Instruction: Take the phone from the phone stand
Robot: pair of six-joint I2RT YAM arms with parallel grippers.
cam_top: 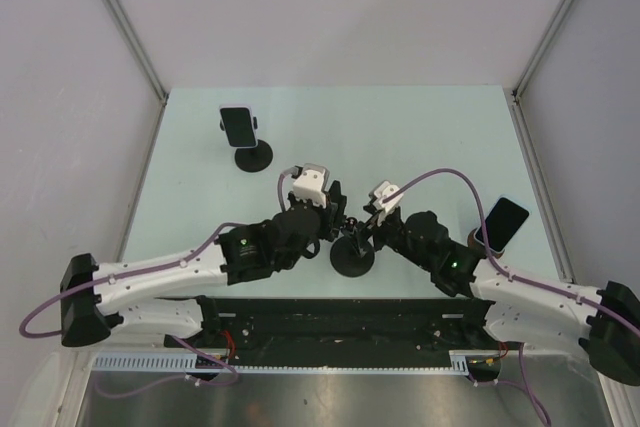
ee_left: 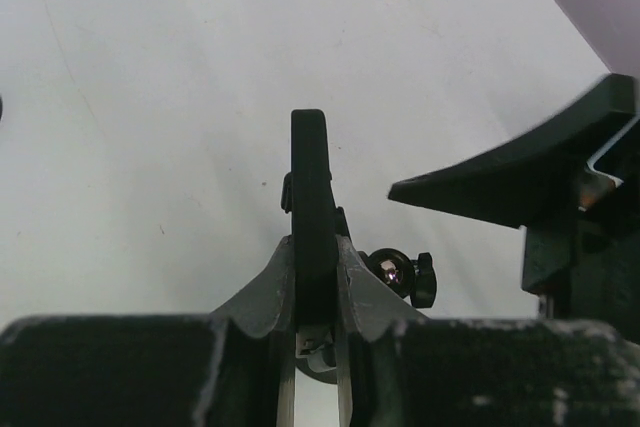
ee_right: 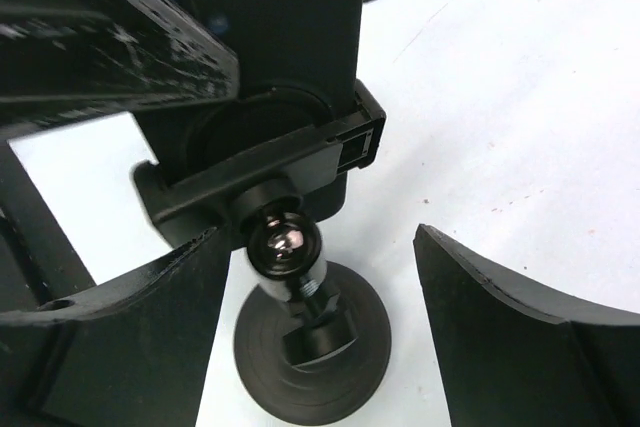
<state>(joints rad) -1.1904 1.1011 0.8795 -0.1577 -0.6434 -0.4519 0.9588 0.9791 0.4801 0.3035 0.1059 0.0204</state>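
The phone (ee_left: 310, 167) shows edge-on as a thin black slab, and my left gripper (ee_left: 312, 247) is shut on its lower edge. From behind, the phone (ee_right: 285, 17) sits in the black clamp (ee_right: 262, 172) of the phone stand (ee_right: 312, 347), which has a shiny ball joint (ee_right: 283, 244) over a round black base. My right gripper (ee_right: 318, 237) is open, one finger on each side of the ball joint without touching it. From above, both grippers, left (cam_top: 335, 219) and right (cam_top: 368, 222), meet over the stand's base (cam_top: 352, 258) at the table's near middle.
A second stand (cam_top: 253, 158) holding another phone (cam_top: 238, 126) is at the back left. A dark phone (cam_top: 503, 221) rests on a small stand with a round base by the right edge next to my right arm. White walls enclose the pale green table (cam_top: 400, 137).
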